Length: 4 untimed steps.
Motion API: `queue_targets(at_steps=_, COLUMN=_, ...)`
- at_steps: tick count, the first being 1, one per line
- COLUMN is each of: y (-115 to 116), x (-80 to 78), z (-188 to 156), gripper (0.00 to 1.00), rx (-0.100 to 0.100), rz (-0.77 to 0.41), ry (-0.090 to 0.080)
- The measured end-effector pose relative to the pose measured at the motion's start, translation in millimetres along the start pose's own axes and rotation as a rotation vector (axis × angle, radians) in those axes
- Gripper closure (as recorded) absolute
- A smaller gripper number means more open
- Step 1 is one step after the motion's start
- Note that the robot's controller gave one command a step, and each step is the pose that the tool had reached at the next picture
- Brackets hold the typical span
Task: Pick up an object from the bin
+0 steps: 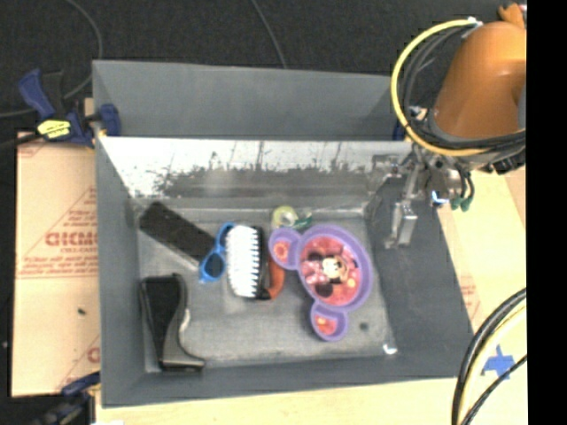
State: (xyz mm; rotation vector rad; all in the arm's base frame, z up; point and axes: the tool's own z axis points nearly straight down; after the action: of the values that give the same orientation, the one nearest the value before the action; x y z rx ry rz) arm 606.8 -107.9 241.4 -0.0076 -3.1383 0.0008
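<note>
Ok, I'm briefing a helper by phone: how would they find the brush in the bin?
On the floor of the grey bin, near the middle, just left of the purple mouse-eared plate, lies the brush. It alone has white bristles.

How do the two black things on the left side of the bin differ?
The black bar is straight and flat; the black bent piece is shaped like a boot. The black bar lies slantwise near the back, its end by the blue loops; the black bent piece lies along the left wall, apart from other things. Both are black and far from the gripper.
</note>
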Motion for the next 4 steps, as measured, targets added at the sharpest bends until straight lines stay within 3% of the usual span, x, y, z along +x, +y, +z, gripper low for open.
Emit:
queue_targets(at_steps=1, y=1, x=-1.1, z=-5, gripper=0.0, rx=0.002, rz=-0.005, ry=-0.008)
queue_targets(at_steps=2, y=1, x=-38.1, z=131, gripper=0.0, rx=0.003, rz=-0.139, ry=-0.009)
queue_targets(at_steps=3, y=3, x=-40.6, z=76, gripper=0.0, rx=0.006, rz=-0.162, ry=-0.019)
queue_targets(at_steps=4, y=27, x=-41.3, z=103, gripper=0.0, rx=0.001, rz=-0.089, ry=-0.012)
